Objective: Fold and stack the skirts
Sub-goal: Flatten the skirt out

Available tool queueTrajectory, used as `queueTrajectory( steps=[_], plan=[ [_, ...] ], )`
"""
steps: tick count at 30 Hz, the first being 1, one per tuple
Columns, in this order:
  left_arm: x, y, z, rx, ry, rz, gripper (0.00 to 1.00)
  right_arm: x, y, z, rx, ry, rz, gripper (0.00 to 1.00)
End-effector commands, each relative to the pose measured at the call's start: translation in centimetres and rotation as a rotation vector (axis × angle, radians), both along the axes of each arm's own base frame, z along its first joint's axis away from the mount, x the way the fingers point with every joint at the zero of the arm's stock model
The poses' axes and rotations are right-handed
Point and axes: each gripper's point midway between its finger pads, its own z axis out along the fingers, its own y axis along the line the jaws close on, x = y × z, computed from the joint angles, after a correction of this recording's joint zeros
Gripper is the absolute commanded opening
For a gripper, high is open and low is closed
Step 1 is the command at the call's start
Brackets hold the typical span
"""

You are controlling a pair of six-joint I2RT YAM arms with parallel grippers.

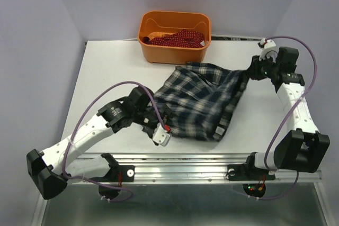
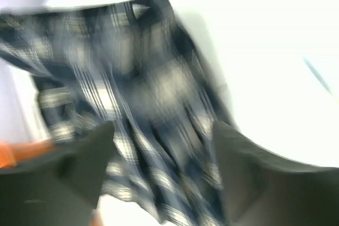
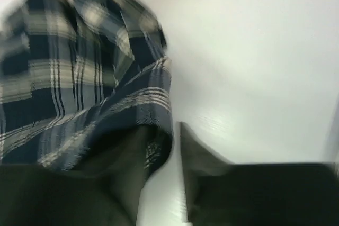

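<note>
Left hand (image 2: pixel 161 130) sits spread open over the tartan skirt (image 1: pixel 201 101) on the counter (image 1: pixel 106 67); right hand (image 3: pixel 167 129) pinches its corner. Red skirt (image 1: pixel 177 38) is in the orange tub (image 1: pixel 175 52).

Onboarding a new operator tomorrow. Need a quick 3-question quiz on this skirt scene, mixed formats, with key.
1. True or false: the red skirt lies inside the orange tub.
2. What is spread on the table? A) the red skirt B) the tartan skirt C) a towel
3. Short answer: which arm's fingers are farther from the table's near edge?

Key: 1 true; 2 B; 3 the right arm's fingers.
</note>
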Motion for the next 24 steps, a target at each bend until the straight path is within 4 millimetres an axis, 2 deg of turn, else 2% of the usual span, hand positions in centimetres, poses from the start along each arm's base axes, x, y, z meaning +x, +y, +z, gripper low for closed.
queueTrajectory(
  steps=[1,2,3,6,7,8,11,12,14,15,18,19,20,21,24],
  plan=[
    [-1.2,-1.2,0.6,-0.007,0.122,0.074,0.98,-3.9,-3.1,-5.8,-0.305,0.167,0.099,0.53],
    [-1.0,-1.5,1.1,-0.019,0.137,0.091,0.99,-4.0,-3.1,-6.2,-0.310,0.177,0.107,0.60],
    [-0.7,-1.9,1.8,-0.032,0.148,0.109,0.99,-4.1,-4.0,-6.6,-0.352,0.192,0.082,0.70],
    [0.6,-2.9,3.1,-0.092,0.246,0.239,0.99,-3.9,-5.2,-7.0,-0.394,0.219,0.038,0.73],
    [1.9,-3.4,3.3,-0.111,0.255,0.305,0.99,-3.9,-5.4,-7.1,-0.403,0.228,0.037,0.74],
    [2.4,-3.6,3.0,-0.106,0.279,0.345,0.98,-3.8,-5.7,-7.1,-0.415,0.237,0.031,0.76],
    [4.6,-4.4,0.7,-0.036,0.385,0.495,0.94,-3.1,-6.6,-6.4,-0.427,0.252,0.003,0.79],
    [5.7,-4.8,-1.8,0.027,0.426,0.563,0.91,-2.5,-6.7,-6.2,-0.428,0.249,0.002,0.79],
    [6.4,-5.2,-4.0,0.101,0.533,0.644,0.78,-2.1,-7.3,-6.5,-0.416,0.272,-0.023,0.78],
    [6.4,-5.6,-6.6,0.171,0.598,0.648,0.73,-1.4,-7.5,-7.3,-0.411,0.303,-0.021,0.77],
    [7.3,-6.0,-9.3,0.226,0.672,0.706,0.67,-0.6,-8.1,-9.1,-0.390,0.366,-0.025,0.74],
    [7.8,-6.1,-11.1,0.265,0.680,0.734,0.66,0.2,-8.2,-10.2,-0.379,0.396,-0.021,0.73],
    [8.1,-6.1,-12.0,0.287,0.679,0.748,0.63,0.5,-8.7,-10.6,-0.369,0.411,-0.030,0.72],
    [8.7,-5.9,-13.7,0.330,0.679,0.776,0.60,0.9,-8.7,-11.1,-0.362,0.425,-0.029,0.72],
    [9.8,-4.5,-16.3,0.413,0.704,0.821,0.54,2.2,-8.8,-12.8,-0.345,0.473,-0.009,0.71]
  ],
)
